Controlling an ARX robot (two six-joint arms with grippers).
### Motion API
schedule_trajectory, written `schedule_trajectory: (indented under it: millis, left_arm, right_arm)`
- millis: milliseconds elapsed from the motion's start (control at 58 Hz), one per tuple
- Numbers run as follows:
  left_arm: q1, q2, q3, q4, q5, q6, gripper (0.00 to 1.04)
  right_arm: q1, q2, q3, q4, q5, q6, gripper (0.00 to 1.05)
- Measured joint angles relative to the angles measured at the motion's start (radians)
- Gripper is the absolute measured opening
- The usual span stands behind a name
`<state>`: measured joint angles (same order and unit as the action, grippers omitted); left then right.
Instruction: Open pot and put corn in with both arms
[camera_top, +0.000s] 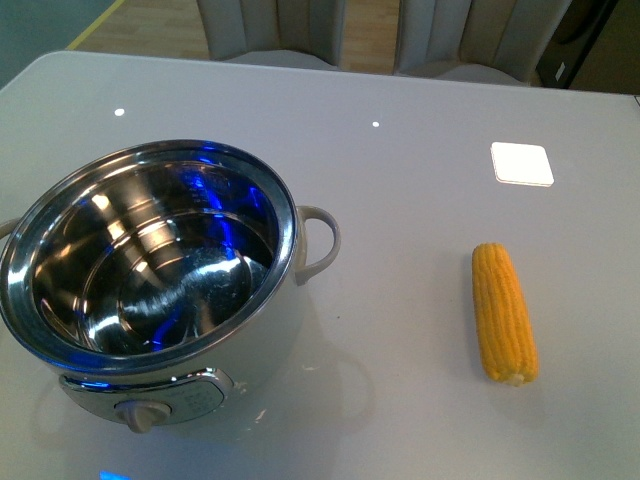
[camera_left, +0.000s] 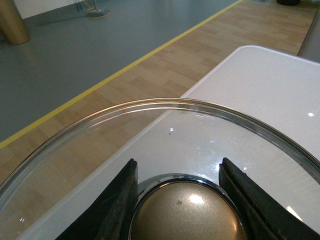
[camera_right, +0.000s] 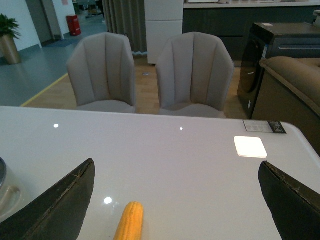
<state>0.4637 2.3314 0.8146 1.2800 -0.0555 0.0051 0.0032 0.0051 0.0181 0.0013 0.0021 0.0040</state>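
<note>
The pot (camera_top: 150, 265) stands uncovered on the left of the white table, shiny steel inside, with a side handle (camera_top: 318, 243) and a front dial (camera_top: 138, 414). The yellow corn (camera_top: 503, 312) lies on the right side of the table, apart from the pot. In the left wrist view my left gripper (camera_left: 179, 200) is shut on the gold knob (camera_left: 187, 212) of the glass pot lid (camera_left: 165, 107), held over the table's edge. In the right wrist view my right gripper (camera_right: 175, 200) is open above the corn (camera_right: 130, 221), which lies well below its fingers (camera_right: 55, 205). Neither arm shows in the front view.
A white square pad (camera_top: 521, 163) lies at the back right of the table (camera_top: 400, 200). Two grey chairs (camera_right: 150, 72) stand behind the far edge. A dark cabinet (camera_right: 280, 55) and a sofa are at the right beyond the table.
</note>
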Motion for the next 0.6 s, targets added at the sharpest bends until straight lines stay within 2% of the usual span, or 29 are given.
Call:
schedule_trajectory:
  millis: [604]
  left_arm:
    - [-0.034,0.335,0.176,0.098,0.003,-0.029,0.42]
  right_arm:
    - [0.0,0.0,0.0,0.0,0.0,0.0,0.96]
